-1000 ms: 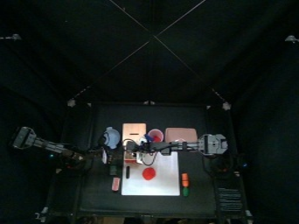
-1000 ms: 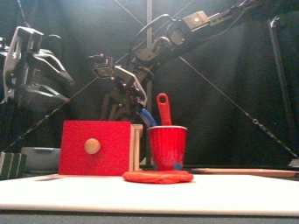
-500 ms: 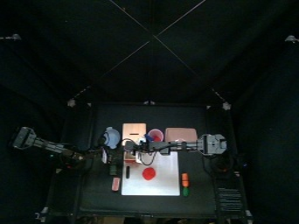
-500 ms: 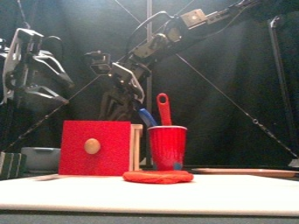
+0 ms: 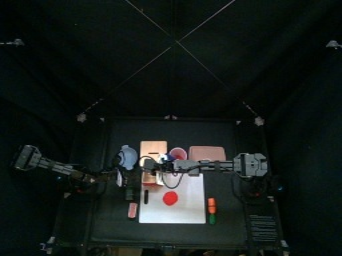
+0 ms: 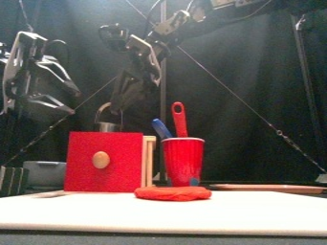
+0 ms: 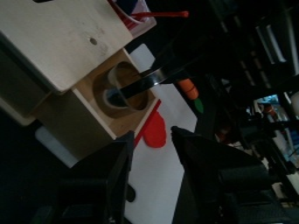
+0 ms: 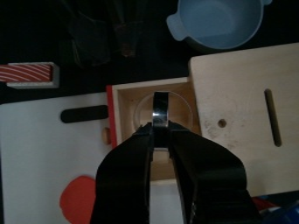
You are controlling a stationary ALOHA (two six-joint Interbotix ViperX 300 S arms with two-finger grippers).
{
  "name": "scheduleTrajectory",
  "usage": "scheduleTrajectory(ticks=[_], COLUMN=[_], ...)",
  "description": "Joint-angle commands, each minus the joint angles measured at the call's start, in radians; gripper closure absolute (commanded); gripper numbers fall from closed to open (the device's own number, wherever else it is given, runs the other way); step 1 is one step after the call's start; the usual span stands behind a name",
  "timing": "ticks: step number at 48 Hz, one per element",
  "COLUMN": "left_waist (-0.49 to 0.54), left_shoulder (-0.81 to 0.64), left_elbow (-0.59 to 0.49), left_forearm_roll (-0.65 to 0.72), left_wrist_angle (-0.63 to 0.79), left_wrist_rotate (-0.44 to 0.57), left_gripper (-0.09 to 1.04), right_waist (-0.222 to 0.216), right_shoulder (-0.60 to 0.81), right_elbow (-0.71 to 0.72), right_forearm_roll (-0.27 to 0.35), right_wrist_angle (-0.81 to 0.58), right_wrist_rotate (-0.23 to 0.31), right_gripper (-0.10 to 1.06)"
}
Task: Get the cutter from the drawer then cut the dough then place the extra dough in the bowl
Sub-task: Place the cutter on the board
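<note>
you're seeing your right gripper (image 8: 156,131) pinching shut on the wire handle of the round metal cutter (image 8: 158,107), cutter hanging in the open drawer's mouth of the pale wooden box with the red drawer front (image 6: 105,163), your left gripper (image 7: 149,142) hovering beside that box with jaws standing apart and gripping nothing, flat red dough disc (image 6: 173,193) lying on the white cutting board (image 5: 189,212)

Black table (image 5: 112,226): white board (image 5: 195,214), wooden box (image 5: 155,149), bowl (image 5: 127,156), pink tray (image 5: 205,153).

no readable text, labels or numbers
</note>
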Motion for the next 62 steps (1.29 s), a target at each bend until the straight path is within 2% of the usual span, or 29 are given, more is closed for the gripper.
scheduleTrajectory(ticks=[1,13,22,30,40,48,55,62], left_waist=[0.006,0.026,0.038,0.064,0.112,0.140,0.166,0.199], left_shoulder=[0.000,0.000,-0.003,-0.015,-0.037,-0.038,-0.038,-0.038], left_elbow=[-0.015,-0.017,-0.017,-0.023,-0.038,-0.054,-0.066,-0.083], left_forearm_roll=[0.003,0.003,0.005,0.005,0.018,0.020,0.020,0.018], left_wrist_angle=[-0.003,-0.003,-0.003,-0.005,-0.011,-0.014,-0.014,-0.015], left_wrist_rotate=[0.003,0.005,0.005,0.005,0.006,0.005,0.005,0.003], left_gripper=[0.16,0.16,0.16,0.16,0.16,0.16,0.16,0.16], right_waist=[0.012,0.044,0.064,0.077,0.075,0.074,0.071,0.072], right_shoulder=[-0.127,-0.314,-0.434,-0.500,-0.499,-0.491,-0.480,-0.474], right_elbow=[0.044,0.259,0.446,0.632,0.775,0.833,0.857,0.870], right_forearm_roll=[0.011,0.049,0.058,0.063,0.063,0.064,0.094,0.094], right_wrist_angle=[-0.003,-0.003,-0.012,-0.104,-0.241,-0.318,-0.330,-0.344], right_wrist_rotate=[0.003,0.048,0.118,0.207,0.258,0.267,0.265,0.264], right_gripper=[0.45,0.45,0.45,0.45,0.45,0.45,0.44,0.38])
